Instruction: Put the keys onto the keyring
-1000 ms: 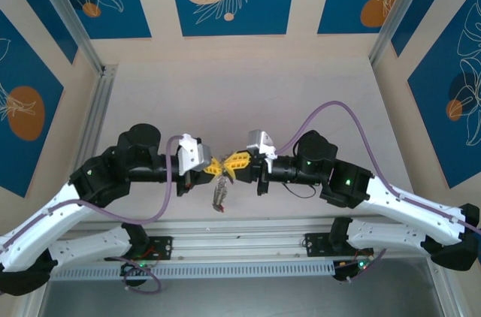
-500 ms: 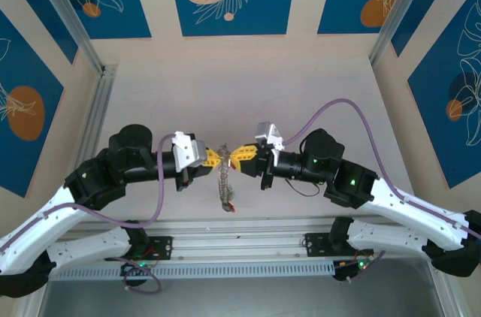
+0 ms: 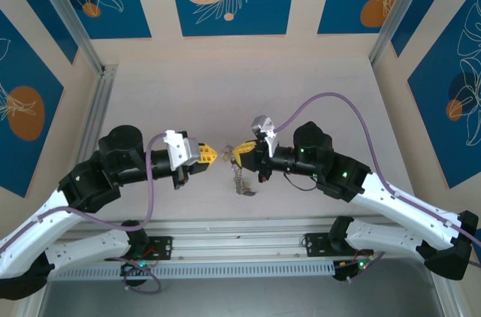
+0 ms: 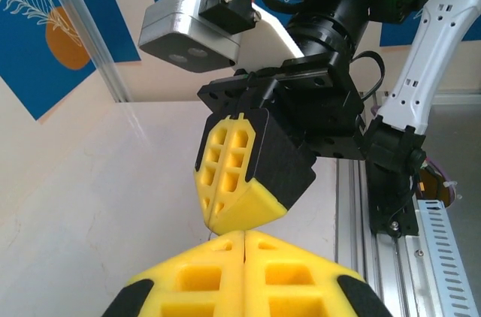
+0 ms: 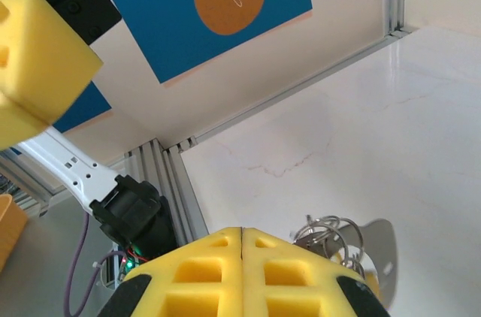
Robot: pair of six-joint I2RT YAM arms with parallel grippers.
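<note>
In the top view my left gripper and right gripper face each other tip to tip above the table, a small gap between them. Both have their yellow fingers pressed together. The keyring hangs as a thin grey loop from the right gripper's tip, with small keys bunched at its lower end. The right wrist view shows silvery rings and a flat metal key just beside my shut right gripper. In the left wrist view my shut left gripper points at the right gripper; nothing shows between the left fingers.
The pale tabletop stretches behind the grippers to blue patterned walls. Aluminium rails run along the left side and the near edge. Purple cables loop off both wrists.
Both grippers have moved away from the near edge and drawn apart. The keyring, earlier hanging between the two touching tips, now hangs from the right gripper alone.
</note>
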